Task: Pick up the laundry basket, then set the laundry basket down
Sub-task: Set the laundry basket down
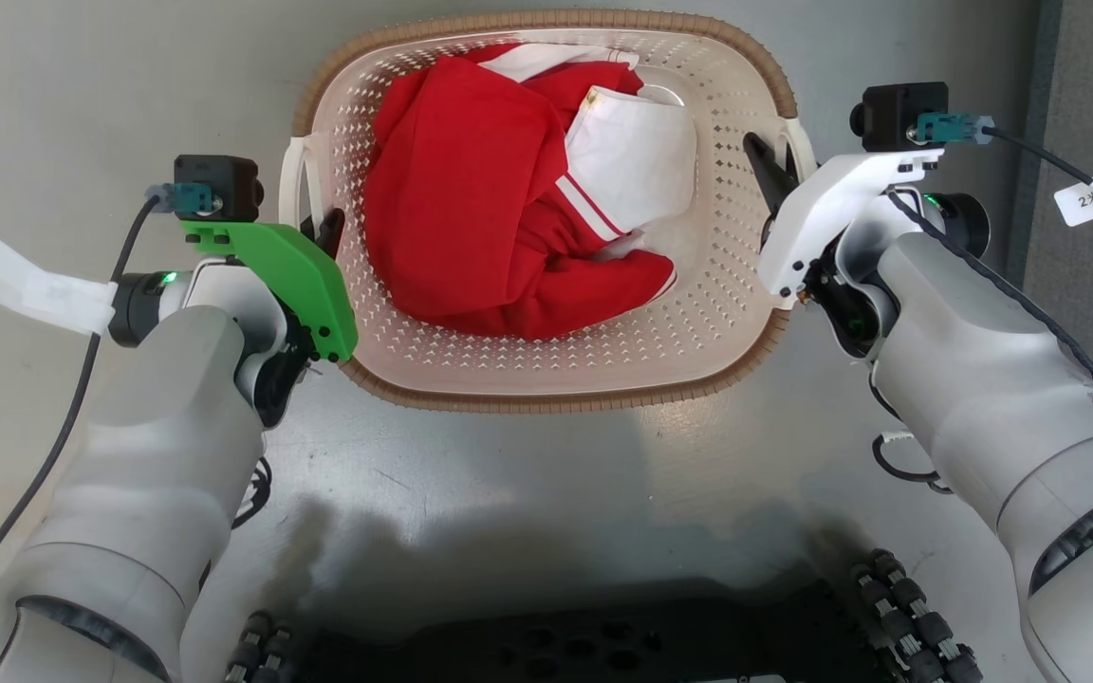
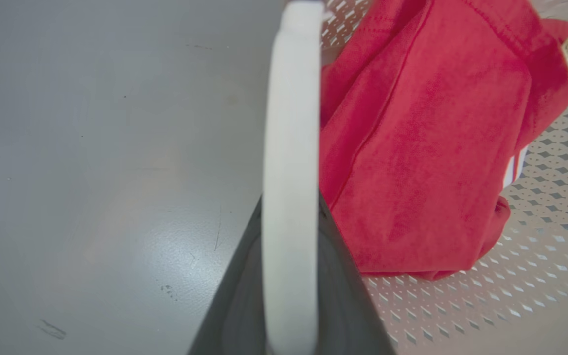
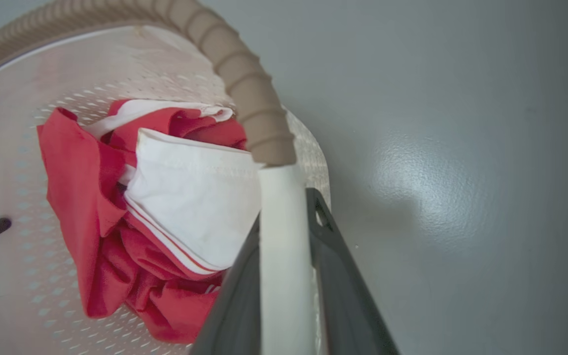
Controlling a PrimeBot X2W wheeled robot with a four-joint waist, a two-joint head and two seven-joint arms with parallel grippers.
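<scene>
- Evidently both arms grip the laundry basket (image 1: pixel 698 332), which lies straight ahead of the robot, between its arms, over the grey floor (image 1: pixel 546 493) (whether it has left the floor I cannot tell).
- The left gripper (image 1: pixel 328 228) has its jaws narrow, clamped on the white left handle (image 2: pixel 291 148). The right gripper (image 1: pixel 763 159) pinches the right handle (image 3: pixel 284 246) the same way, just below the brown rim (image 3: pixel 244 74).
- To lift well, I judge, both arms should rise together and level. If one side leads, the wide load tips and a thin handle may slip.
- Inside, a crumpled red garment (image 1: pixel 471 190) fills the middle, with a white piece (image 1: pixel 637 156) lying on it toward the right. Both are loose and may slide.
</scene>
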